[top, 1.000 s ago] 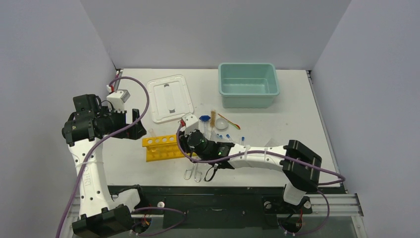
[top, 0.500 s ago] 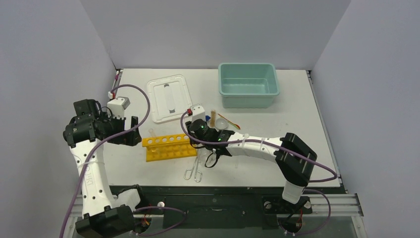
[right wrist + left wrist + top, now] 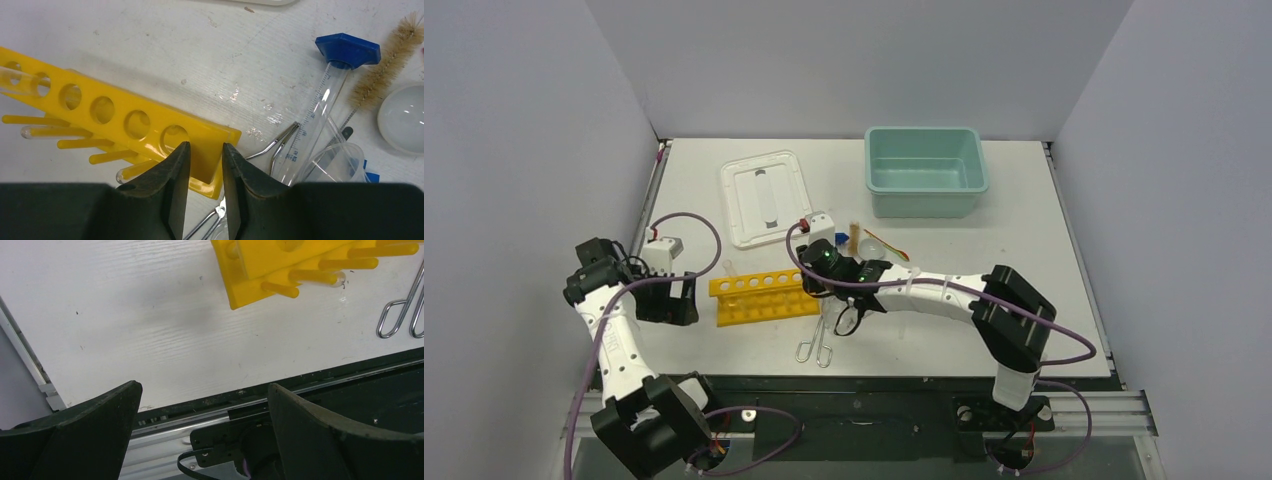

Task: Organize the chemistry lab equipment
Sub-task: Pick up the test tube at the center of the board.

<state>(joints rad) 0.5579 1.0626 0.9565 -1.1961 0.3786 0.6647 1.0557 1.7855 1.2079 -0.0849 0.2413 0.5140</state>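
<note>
The yellow holed rack [image 3: 762, 298] lies on the table with a glass tube [image 3: 15, 80] in one hole. My right gripper [image 3: 206, 145] is shut on the rack's right end [image 3: 207, 157], one finger on each side of the end plate. Right of it lie a blue-based glass cylinder [image 3: 320, 115], a clear beaker [image 3: 335, 165], the tan-bristled brush [image 3: 385, 75] and the round dish [image 3: 402, 117]. The metal tongs [image 3: 817, 345] lie in front of the rack. My left gripper [image 3: 202, 386] is open and empty, low over the table's near left edge, left of the rack [image 3: 280, 265].
The teal tub [image 3: 924, 185] stands at the back right and the white lid [image 3: 766, 197] at the back left. The black front rail [image 3: 300, 390] runs under my left gripper. The left wall is close to my left arm.
My right gripper moved up to the rack's right end and stays there. My left arm dropped and drew back toward the near left edge.
</note>
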